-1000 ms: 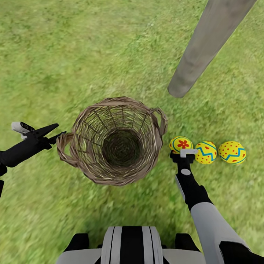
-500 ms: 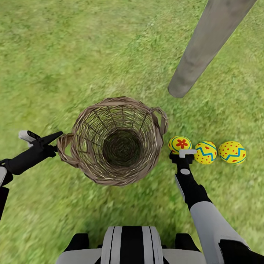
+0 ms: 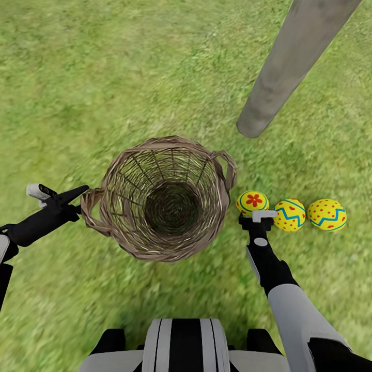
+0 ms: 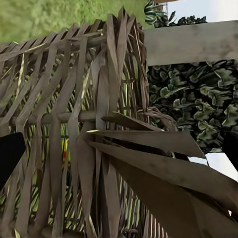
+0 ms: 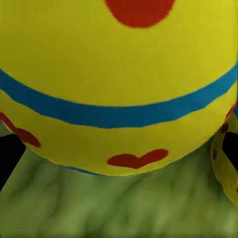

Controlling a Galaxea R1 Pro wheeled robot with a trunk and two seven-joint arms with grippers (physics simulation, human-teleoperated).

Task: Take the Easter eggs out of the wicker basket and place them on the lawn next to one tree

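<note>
Three Easter eggs are being seen in a row on the lawn [image 3: 67, 67], at about three o'clock from the wicker basket [image 3: 165, 199] and below the foot of the pale tree trunk [image 3: 279, 77]: the flower-marked egg [image 3: 252, 201] lying just beside the basket wall, the zigzag egg [image 3: 291, 214] next to it, and the dotted egg [image 3: 326, 214] at the far end. The basket is being shown empty, its dark woven bottom bare. The eggs are being judged light, hard-shelled, smooth and round, so liable to roll or slip under a pinch; a hold across the widest middle band, squarely from both sides, is being judged safest, with little force. The basket is being judged light and stiff but springy in its open weave, best taken by the braided rim or a loop handle. The right gripper [image 3: 258, 216] is being held right at the flower-marked egg, which looms large in the right wrist view [image 5: 119, 84]; its dark fingertips are standing wide at the frame edges, so it is being judged released and not clasping the egg. The left gripper [image 3: 72, 199] is being kept at the basket's nine o'clock handle; whether it is clenched cannot be told. Compared with half a second ago, the flower-marked egg is lying slightly turned and shifted, while the arms are staying where they were.
</note>
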